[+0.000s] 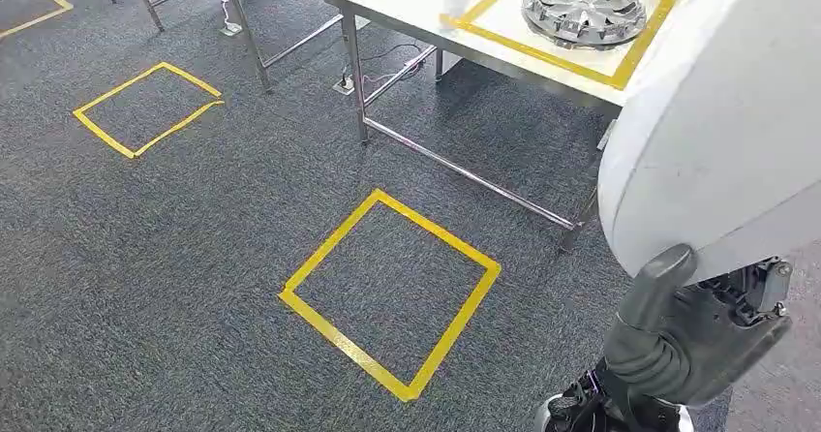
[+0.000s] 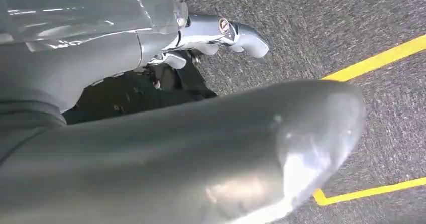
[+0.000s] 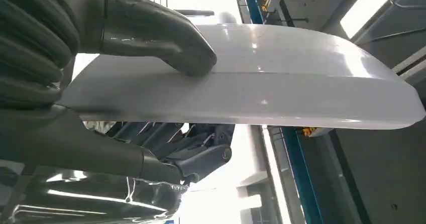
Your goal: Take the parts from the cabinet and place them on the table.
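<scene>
The right hand [image 1: 678, 330] holds a large white panel [image 1: 716, 132], thumb on one face and fingers [image 3: 201, 156] under the other, raised near the table [image 1: 407, 1]. A round metal part [image 1: 584, 8] lies inside a yellow tape square on the table. The left hand [image 2: 166, 148] hangs over the carpet [image 1: 194, 238]; it holds nothing, and whether its fingers are open or closed cannot be told.
</scene>
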Robot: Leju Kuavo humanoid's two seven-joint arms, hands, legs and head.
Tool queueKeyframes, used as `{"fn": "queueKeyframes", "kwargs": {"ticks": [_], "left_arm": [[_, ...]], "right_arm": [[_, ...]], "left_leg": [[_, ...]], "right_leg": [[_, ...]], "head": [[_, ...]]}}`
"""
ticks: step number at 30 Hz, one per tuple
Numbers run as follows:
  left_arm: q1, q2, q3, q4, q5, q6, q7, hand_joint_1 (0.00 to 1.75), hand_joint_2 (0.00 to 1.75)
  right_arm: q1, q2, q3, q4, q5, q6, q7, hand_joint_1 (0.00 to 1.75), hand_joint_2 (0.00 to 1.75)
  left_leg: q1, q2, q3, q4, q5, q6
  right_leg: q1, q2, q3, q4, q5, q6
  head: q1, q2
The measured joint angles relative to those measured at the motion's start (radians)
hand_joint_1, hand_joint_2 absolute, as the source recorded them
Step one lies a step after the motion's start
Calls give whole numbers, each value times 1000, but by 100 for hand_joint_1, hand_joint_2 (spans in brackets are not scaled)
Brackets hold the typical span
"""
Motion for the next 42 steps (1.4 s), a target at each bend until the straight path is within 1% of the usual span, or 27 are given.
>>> {"fn": "queueKeyframes", "kwargs": {"ticks": [1, 2, 3, 4, 7, 9, 13, 14, 15, 16, 17, 18, 22, 25, 28, 31, 33, 34, 35, 36, 37, 38, 39, 40, 41, 42], "left_arm": [[0, -2, 0, 0, 2, 0, 0, 0, 0], [-2, -5, 0, 1, 3, 0, 0, 0, 0], [-1, -6, 0, 2, 6, 1, 0, 0, 0], [-1, -7, 0, 2, 6, 1, -2, 0, 0], [-1, -8, 0, 2, 6, 1, -3, 0, 0], [-1, -8, 0, 1, 6, 1, -5, 0, 0], [-1, -7, 0, 1, 2, 1, -5, 0, 0], [-1, -7, 0, 1, 0, 1, -6, 0, 0], [-1, -6, 0, 1, -2, 1, -6, 0, 0], [-1, -6, 0, 1, -2, 0, -6, 0, 0], [-1, -6, 0, 1, -3, 0, -7, 0, 0], [-1, -5, -1, 1, -3, -1, -7, 0, 0], [-1, -5, -1, 1, -5, -29, -5, 0, 0], [-1, -5, -1, 2, 12, -90, -3, 0, 0], [-1, -2, 1, 1, 19, -103, 21, 0, 0], [-1, 2, 2, 1, 20, -118, 26, 0, 0], [-1, 3, 2, 1, 20, -119, 27, 0, 0], [-1, 3, 2, 1, 21, -119, 27, 0, 0], [-1, 3, 2, 1, 21, -119, 27, 0, 0], [1, 2, 2, 1, 21, -119, 27, 0, 0], [0, 4, 3, 1, 21, -119, 27, 0, 0], [0, 3, 4, 1, 22, -122, 26, 0, 0], [0, 3, 5, 1, 24, -126, 24, 0, 0], [1, 3, 6, 1, 26, -128, 22, 0, 0], [1, 4, 8, 1, 28, -130, 21, 0, 0], [2, 4, 10, 1, 29, -133, 19, 0, 0]], "right_arm": [[1, 0, -1, 0, -2, 1, 0, 175, 175], [0, 2, -2, 0, -6, 1, 1, 175, 175], [6, 5, -2, 0, -7, 1, 0, 175, 175], [7, 5, -2, 0, -9, 2, 0, 175, 175], [7, 7, -4, 0, -13, 10, 1, 175, 175], [7, 8, -4, -1, -20, 11, 0, 175, 175], [9, 9, -4, -2, -14, 10, 1, 175, 175], [10, 9, -4, -2, -10, 10, 1, 175, 175], [12, 9, -3, -3, -9, 10, 1, 175, 175], [13, 9, -4, -5, -8, 10, 1, 175, 175], [13, 9, -4, -6, -8, 9, 1, 175, 175], [16, 9, -3, -8, -8, 9, 1, 175, 175], [20, 9, -3, -10, -5, 8, 0, 175, 175], [24, 9, -4, -12, 7, 8, 0, 175, 175], [25, 9, -4, -12, 13, 8, 0, 175, 175], [25, 9, -3, -12, 14, 9, 1, 175, 175], [25, 10, -3, -12, 15, 9, 1, 175, 175], [25, 10, -3, -12, 16, 9, 1, 175, 175], [28, 10, -4, -12, 16, 9, 0, 175, 175], [28, 9, -4, -13, 18, 9, 1, 175, 175], [30, 9, -3, -13, 18, 9, 1, 175, 175], [28, 9, -3, -15, 19, 9, -1, 175, 175], [29, 8, -3, -16, 19, 10, -1, 175, 175], [30, 8, -3, -16, 18, 10, -1, 175, 175], [31, 8, -3, -16, 16, 11, 0, 175, 175], [30, 7, -3, -16, 15, 12, 0, 175, 175]], "left_leg": [[6, -3, 28, -51, -9, -20], [9, -10, 29, -55, -1, -2], [7, -9, 26, -51, -8, 12], [5, -9, 26, -51, -8, 10], [5, -9, 25, -52, -8, 11], [4, -9, 25, -52, -8, 12], [1, -8, 25, -51, -10, 15], [1, -8, 25, -51, -10, 15], [0, -8, 25, -51, -10, 16], [0, -7, 25, -51, -10, 16], [0, -7, 25, -50, -10, 16], [0, -7, 25, -50, -10, 16], [0, -7, 27, -53, -10, 16], [0, -8, 28, -54, -9, 16], [-1, -7, 28, -54, -9, 17], [-3, -8, 27, -54, -10, 18], [-7, -8, 27, -54, -10, 23], [-8, -8, 21, -60, -9, 27], [-2, -9, 25, -68, -17, 39], [2, -8, 42, -77, -18, 44], [4, -7, 52, -77, -25, 52], [4, -6, 56, -78, -26, 51], [4, -3, 62, -77, -28, 49], [4, -2, 63, -77, -32, 46], [4, -1, 68, -76, -36, 43], [5, -1, 74, -76, -42, 39]], "right_leg": [[7, 0, -8, 14, -9, 6], [12, 3, -25, 46, -27, 0], [16, 3, -29, 42, -15, -21], [17, 4, -27, 39, -16, -30], [17, 4, -23, 28, -12, -33], [17, 4, -22, 26, -11, -33], [17, 4, -22, 23, -8, -27], [17, 4, -22, 23, -8, -21], [16, 4, -22, 22, -8, -10], [14, 4, -22, 21, -8, 4], [13, 4, -22, 21, -9, 13], [13, 4, -22, 21, -9, 15], [15, 4, -23, 21, -9, 16], [15, 4, -23, 21, -7, 18], [15, 4, -23, 21, -7, 18], [12, 4, -23, 20, -7, 20], [8, 4, -23, 18, -6, 27], [7, 5, -19, 27, 0, 32], [6, 5, -22, 37, 2, 36], [5, 4, -35, 59, -4, 37], [5, 3, -57, 94, -22, 42], [3, 2, -92, 153, -52, 46], [-1, 2, -140, 232, -86, 54], [-4, 1, -181, 297, -109, 58], [-7, 1, -212, 338, -113, 61], [-10, 1, -216, 327, -94, 59]], "head": [[0, 0], [-4, 0], [4, 0], [5, 0], [10, 0], [11, 0], [10, 0], [10, 0], [10, 0], [10, 0], [10, 0], [10, 0], [10, 0], [10, 0], [9, 0], [10, 0], [10, 0], [9, 0], [8, 0], [10, 0], [18, 0], [24, 0], [28, 0], [29, 0], [31, 0], [32, 0]]}}
